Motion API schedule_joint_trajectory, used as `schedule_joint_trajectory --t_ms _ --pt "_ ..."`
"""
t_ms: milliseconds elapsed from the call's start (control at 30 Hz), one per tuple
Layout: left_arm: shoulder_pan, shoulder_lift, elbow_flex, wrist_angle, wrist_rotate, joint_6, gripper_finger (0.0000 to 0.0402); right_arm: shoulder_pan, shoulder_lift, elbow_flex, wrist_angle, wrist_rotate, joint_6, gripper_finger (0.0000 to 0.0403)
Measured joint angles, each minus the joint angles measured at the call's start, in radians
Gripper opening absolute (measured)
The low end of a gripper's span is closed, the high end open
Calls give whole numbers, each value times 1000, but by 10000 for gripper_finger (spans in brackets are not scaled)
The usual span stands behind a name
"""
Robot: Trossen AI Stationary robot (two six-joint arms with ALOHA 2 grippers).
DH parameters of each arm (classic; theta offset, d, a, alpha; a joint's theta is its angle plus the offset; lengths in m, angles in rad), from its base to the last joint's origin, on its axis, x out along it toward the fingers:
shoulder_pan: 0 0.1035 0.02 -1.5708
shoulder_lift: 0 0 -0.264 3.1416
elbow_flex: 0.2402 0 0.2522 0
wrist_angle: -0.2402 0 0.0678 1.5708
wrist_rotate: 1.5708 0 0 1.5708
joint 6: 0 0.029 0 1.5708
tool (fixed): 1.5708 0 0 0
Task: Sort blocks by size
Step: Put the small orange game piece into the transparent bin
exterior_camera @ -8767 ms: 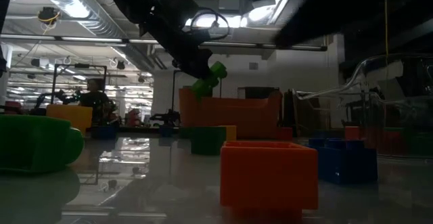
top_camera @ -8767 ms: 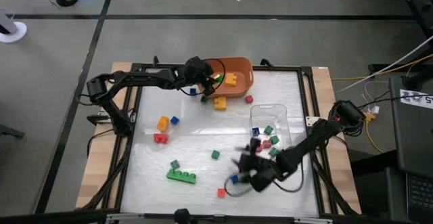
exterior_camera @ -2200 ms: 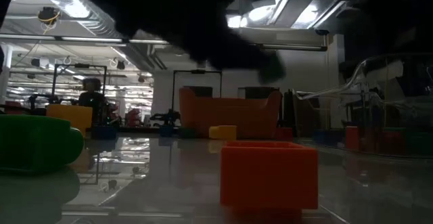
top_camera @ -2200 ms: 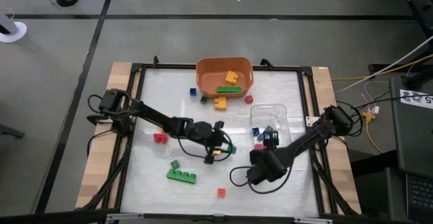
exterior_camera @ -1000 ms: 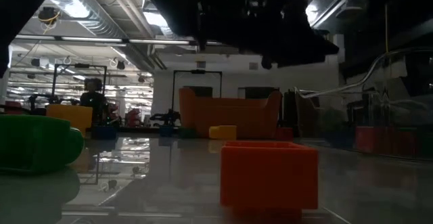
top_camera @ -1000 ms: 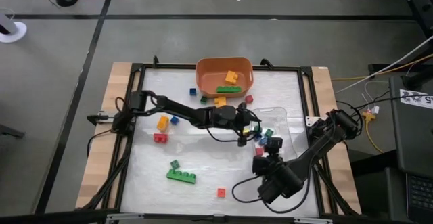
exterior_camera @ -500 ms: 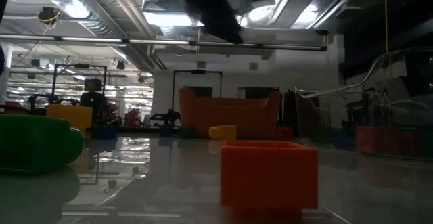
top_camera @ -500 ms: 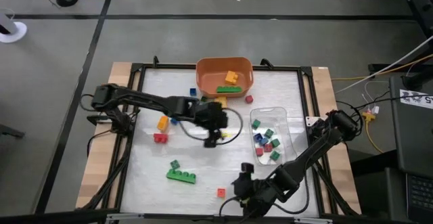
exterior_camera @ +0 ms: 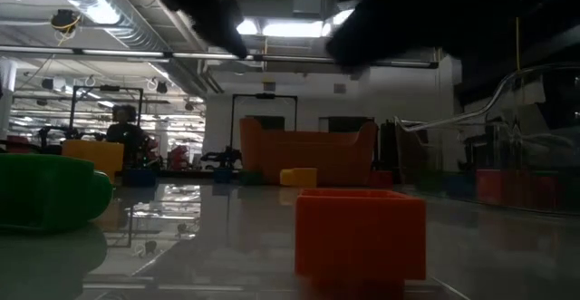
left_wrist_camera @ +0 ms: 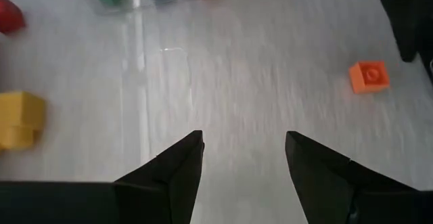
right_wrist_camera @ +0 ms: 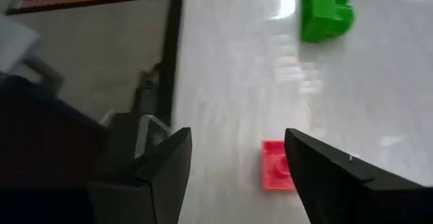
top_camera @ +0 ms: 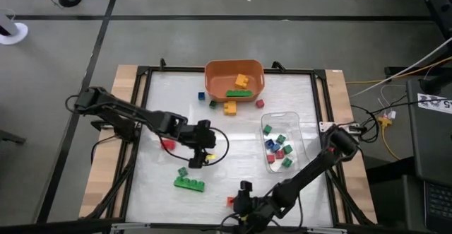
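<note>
Yellow block [left_wrist_camera: 20, 120] and red block [left_wrist_camera: 10, 14] — both cut off at frame edge.

1. A pale, glossy table [top_camera: 233, 181] with a dark frame and wooden side strips carries the scattered toys.
2. An orange bin [top_camera: 234, 72] sits at the middle of the far edge; a clear tray [top_camera: 289, 115] lies near the right edge.
3. A yellow brick [top_camera: 229, 107], a blue cube [top_camera: 201, 95] and a red cube [top_camera: 260, 103] lie just in front of the bin.
4. A long green brick [top_camera: 189, 184] and a small red-orange cube [top_camera: 230, 201] lie near the front edge, well apart.
</note>
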Motion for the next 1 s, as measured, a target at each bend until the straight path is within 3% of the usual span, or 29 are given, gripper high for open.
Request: schedule_joint_trajectory --t_ms 367,1000 --pt "-25 -2 -108 103 -2 -28 196 -37 49 0 -28 34 -3 237" --pt "-64 -1 -142 136 -2 -56 196 -37 107 1 -28 4 4 236"
